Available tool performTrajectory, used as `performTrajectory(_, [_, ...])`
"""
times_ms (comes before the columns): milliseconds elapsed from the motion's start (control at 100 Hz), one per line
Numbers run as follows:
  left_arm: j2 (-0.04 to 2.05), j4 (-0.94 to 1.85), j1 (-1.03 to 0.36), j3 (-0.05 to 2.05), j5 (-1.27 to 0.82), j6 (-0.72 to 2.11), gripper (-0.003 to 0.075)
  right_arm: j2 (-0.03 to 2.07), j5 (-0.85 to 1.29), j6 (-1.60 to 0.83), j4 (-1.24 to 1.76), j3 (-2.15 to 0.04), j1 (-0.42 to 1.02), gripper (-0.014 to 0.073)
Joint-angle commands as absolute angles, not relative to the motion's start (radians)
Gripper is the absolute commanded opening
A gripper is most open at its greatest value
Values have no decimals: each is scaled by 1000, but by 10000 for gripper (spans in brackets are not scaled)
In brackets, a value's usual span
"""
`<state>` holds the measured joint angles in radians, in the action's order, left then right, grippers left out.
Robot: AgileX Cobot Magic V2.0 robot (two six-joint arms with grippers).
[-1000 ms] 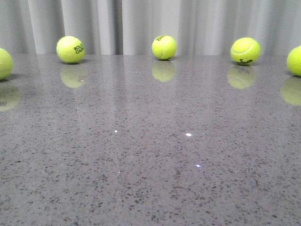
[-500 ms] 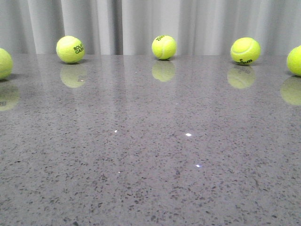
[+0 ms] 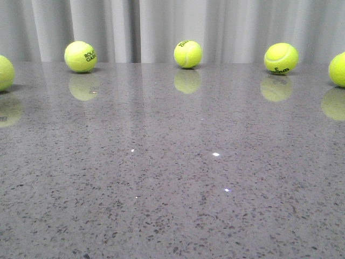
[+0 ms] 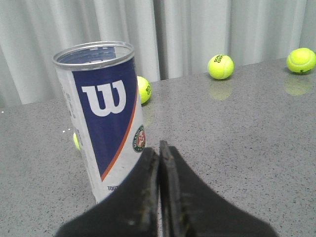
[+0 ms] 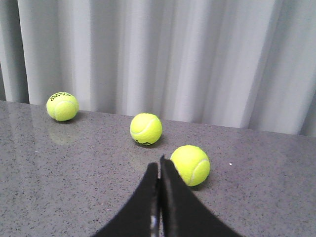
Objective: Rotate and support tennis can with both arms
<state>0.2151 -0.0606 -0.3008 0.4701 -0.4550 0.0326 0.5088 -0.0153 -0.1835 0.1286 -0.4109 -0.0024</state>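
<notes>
Front view gives us only the grey speckled table, with tennis balls lined along its far edge before a pale curtain; neither arm nor can appears there. Through our left wrist camera, the tennis can stands upright on the table, open silver rim up, just beside our left gripper, whose fingers are pressed together on nothing. Our right gripper is likewise clenched and empty, near a ball.

Open grey table mid-span, 5 tennis balls lining far edge, curtain behind
</notes>
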Motion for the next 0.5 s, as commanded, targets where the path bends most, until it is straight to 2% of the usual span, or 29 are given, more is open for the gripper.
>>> performTrajectory(0, [227, -57, -303, 495, -374, 20, -21, 509, -101, -183, 128, -437, -9, -66])
performTrajectory(490, [227, -58, -303, 495, -350, 20, -21, 509, -101, -183, 128, -437, -9, -66])
